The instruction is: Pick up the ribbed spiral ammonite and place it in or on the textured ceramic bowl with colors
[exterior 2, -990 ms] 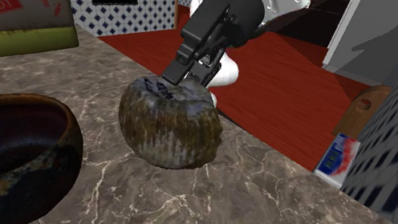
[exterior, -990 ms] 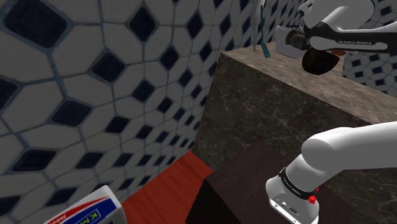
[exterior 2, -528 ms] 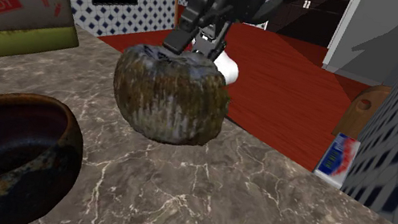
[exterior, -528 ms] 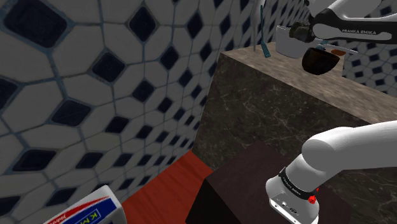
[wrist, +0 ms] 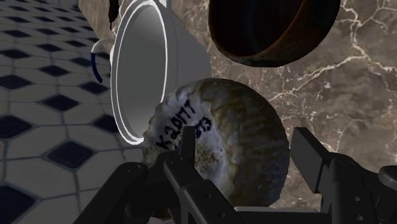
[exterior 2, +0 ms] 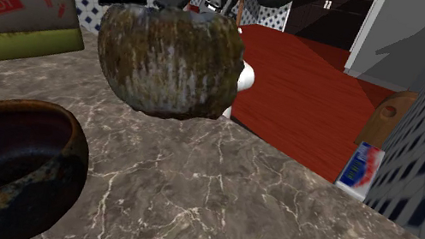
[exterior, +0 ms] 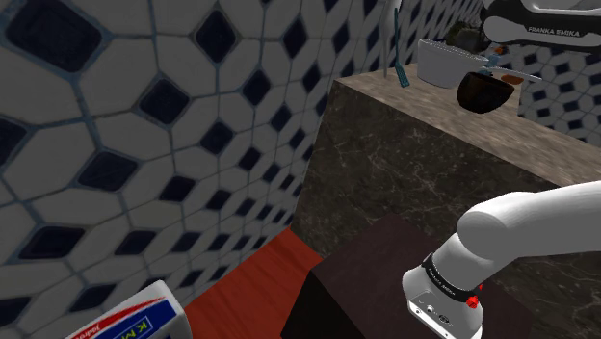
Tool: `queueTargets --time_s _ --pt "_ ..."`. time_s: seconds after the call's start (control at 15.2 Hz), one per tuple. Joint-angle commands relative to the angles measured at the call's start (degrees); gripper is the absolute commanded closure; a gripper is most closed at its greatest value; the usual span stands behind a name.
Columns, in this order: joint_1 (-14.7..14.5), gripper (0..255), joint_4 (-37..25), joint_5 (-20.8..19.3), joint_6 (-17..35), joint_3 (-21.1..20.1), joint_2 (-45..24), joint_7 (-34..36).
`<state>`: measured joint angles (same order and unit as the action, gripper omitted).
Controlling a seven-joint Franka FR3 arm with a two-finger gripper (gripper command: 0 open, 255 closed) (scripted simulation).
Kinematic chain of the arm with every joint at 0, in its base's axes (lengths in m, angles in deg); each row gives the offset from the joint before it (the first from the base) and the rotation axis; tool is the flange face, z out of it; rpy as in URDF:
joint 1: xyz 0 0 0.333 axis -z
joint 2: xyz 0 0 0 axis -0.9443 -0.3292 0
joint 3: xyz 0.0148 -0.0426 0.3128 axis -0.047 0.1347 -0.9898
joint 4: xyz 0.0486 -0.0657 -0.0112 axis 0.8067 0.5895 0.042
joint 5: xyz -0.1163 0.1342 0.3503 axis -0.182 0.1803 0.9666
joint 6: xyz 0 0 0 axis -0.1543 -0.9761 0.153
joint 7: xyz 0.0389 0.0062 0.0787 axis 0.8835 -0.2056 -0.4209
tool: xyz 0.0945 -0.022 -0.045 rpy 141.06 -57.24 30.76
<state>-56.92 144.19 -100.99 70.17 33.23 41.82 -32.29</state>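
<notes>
The tool point(wrist: 245, 137) clasps the ribbed ammonite point(exterior 2: 168, 60) across its sides; judged rigid, stone-heavy, ribs aiding grip; the bowl point(wrist: 267, 32) lies just beyond the tool.

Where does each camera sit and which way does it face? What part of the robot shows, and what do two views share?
Shoulder view: beside the stand, facing the tiled wall and the marble counter; the white arm shows.
Second exterior view: close over the counter, facing the red floor; the gripper holds the ammonite clear of the counter.
Wrist view: on the hand, looking along the black fingers at the ammonite.
Shared: the second exterior and wrist views both show the ammonite and the dark bowl.
</notes>
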Motion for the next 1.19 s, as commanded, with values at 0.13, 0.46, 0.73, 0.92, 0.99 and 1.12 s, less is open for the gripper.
queueTargets --time_s 0.13,0.46,0.73,0.92,0.99,1.12 --pt "0.65 255 -0.59 -0.22 3.52 5.21 0.46 -4.6" --pt "0.63 255 -2.96 0.45 8.25 12.68 -0.72 -10.93" --pt "-0.39 255 -5.97 2.12 11.88 19.29 -2.59 -16.52" --pt "-0.92 255 -6.71 2.75 13.93 22.33 -3.49 -18.53" --pt "-0.67 255 -5.93 2.3 14.53 22.39 -3.4 -18.03" --pt "-0.17 255 -4.4 1.4 15.75 22.54 -3.26 -17.03"
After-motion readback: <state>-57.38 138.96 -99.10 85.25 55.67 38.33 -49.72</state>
